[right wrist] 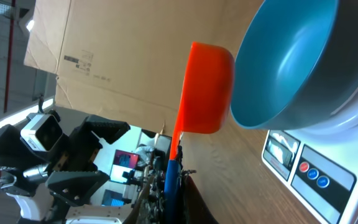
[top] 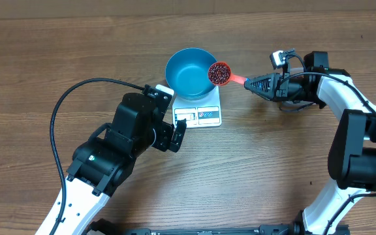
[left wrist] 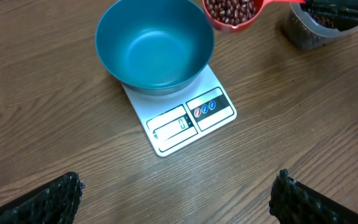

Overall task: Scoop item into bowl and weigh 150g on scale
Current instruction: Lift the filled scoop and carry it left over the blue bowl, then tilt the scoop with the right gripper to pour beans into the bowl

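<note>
- The left gripper (left wrist: pixel 176 208) sits nearest, jaws spread wide and holding nothing, facing the scale (left wrist: pixel 185 121) from well above the wooden table (left wrist: pixel 55 124).
- The scale carries the blue bowl (left wrist: pixel 154 46) on its rear part; its display is too small to read.
- Beyond, at the bowl's right rim, the beans (top: pixel 219 73) fill a red scoop (right wrist: pixel 205 87), whose handle is clamped in the right gripper (top: pixel 250 83), well apart from the left one.
- Farthest, a tub (left wrist: pixel 300 34) of more beans is half hidden behind the right gripper's dark fingers and cut off by the frame edge.
</note>
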Action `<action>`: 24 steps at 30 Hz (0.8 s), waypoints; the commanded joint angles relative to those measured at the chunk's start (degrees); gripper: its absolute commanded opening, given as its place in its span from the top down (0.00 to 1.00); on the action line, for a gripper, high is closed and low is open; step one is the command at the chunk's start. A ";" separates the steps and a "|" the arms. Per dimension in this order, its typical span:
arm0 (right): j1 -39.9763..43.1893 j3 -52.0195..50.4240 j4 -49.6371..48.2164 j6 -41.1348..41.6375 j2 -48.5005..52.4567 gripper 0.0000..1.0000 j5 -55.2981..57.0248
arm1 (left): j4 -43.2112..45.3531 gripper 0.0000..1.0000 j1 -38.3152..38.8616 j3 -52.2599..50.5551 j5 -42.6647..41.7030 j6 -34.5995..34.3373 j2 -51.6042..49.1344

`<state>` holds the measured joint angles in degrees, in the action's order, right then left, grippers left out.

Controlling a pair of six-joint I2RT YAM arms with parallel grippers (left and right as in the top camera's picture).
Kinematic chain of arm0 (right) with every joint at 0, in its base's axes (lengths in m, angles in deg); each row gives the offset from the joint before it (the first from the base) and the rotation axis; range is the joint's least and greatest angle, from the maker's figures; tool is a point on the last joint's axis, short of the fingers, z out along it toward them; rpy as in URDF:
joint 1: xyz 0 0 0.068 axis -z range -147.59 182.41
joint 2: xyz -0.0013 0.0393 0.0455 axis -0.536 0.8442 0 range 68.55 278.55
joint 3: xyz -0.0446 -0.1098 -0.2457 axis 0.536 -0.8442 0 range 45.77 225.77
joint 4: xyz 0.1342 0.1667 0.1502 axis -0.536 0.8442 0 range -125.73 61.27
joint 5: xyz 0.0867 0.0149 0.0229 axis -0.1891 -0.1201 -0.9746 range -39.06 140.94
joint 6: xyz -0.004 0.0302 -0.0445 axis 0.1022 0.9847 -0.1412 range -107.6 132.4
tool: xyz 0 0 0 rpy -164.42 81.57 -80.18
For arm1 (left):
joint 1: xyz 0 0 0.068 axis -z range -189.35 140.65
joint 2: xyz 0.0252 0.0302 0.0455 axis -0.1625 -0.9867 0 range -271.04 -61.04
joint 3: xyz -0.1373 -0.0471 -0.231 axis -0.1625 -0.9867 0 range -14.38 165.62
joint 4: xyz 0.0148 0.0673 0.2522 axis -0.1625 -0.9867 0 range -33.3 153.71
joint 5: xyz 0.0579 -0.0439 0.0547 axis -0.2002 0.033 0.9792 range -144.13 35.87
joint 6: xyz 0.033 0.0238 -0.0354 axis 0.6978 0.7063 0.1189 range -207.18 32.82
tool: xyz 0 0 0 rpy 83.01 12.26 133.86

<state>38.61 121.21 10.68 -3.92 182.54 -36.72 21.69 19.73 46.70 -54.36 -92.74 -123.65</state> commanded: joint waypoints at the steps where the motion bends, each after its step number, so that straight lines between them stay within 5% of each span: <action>1: -0.57 1.57 -3.89 4.24 0.46 0.96 -0.76 | 0.02 0.00 -0.42 -0.39 0.44 0.44 0.02; 15: -4.98 1.57 -20.52 22.21 0.46 0.96 4.52 | 0.00 0.00 -0.39 -0.39 0.44 0.44 0.02; 24: -7.78 1.57 -25.33 26.56 0.46 0.96 9.79 | 0.02 0.00 -0.39 -0.39 0.44 0.44 0.02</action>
<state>30.76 121.47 -13.29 19.91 182.57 -28.63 21.69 19.73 46.68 -54.36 -92.74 -123.65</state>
